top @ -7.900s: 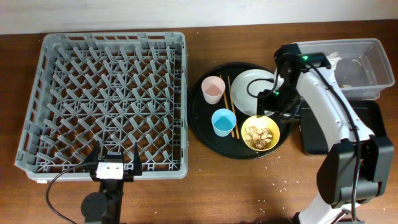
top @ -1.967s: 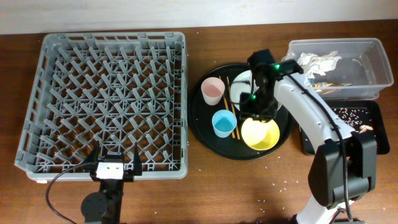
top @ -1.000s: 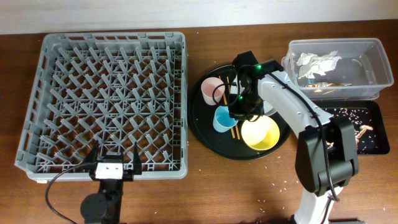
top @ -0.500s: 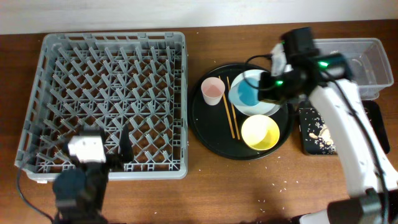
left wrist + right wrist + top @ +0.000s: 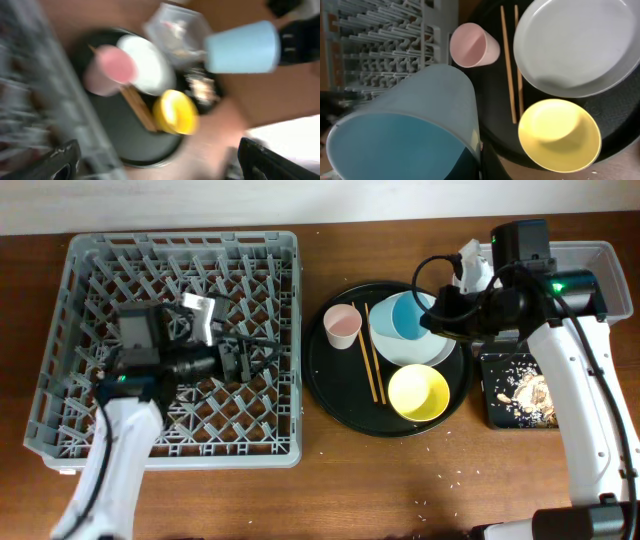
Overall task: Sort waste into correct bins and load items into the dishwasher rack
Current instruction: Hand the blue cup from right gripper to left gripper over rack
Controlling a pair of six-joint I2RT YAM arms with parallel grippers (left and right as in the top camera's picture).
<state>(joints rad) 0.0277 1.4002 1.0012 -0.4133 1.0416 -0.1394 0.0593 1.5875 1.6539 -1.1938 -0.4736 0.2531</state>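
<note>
— See that? A second ago the blue cup [image 5: 412,315] stood on the round tray [image 5: 340,395] beside the pink cup [image 5: 342,325]. Now the right pincer [image 5: 440,317] has it clamped and hoisted. It's tipped sideways over the tray's far right part, above the plate [image 5: 420,352].

— The other arm's woken up too. It was parked at the near edge of the rack [image 5: 100,280]. Now the left pincer [image 5: 240,360] is out over the pegs, left of the tray and pointing towards it, fingers spread wide with nothing between them.

— Looks like a hand-over to me. Right passes the cup across and left sets it among the pegs.

— The bowl [image 5: 418,392] changed as well. It was heaped with scraps [image 5: 530,392] before. Now it's bare at the tray's near right, and the scraps lie in the black bin [image 5: 487,395] just right of the tray.

— So the waste looks mostly dealt with and the dishes are only starting. Nothing's in the rack yet.

— What's the cup like?

— Smooth, tapered and wider at the mouth. Light plastic, I'd guess, so it could slip. The plate's shallow and glossy, and the bowl's a rounded plain yellow. The chopsticks [image 5: 372,360] are two thin wooden sticks lying down the tray's middle. The rack is grey plastic, a grid of upright pegs.

— There are crumbs on the desk [image 5: 400,490] too, nearer us than the tray.
</note>
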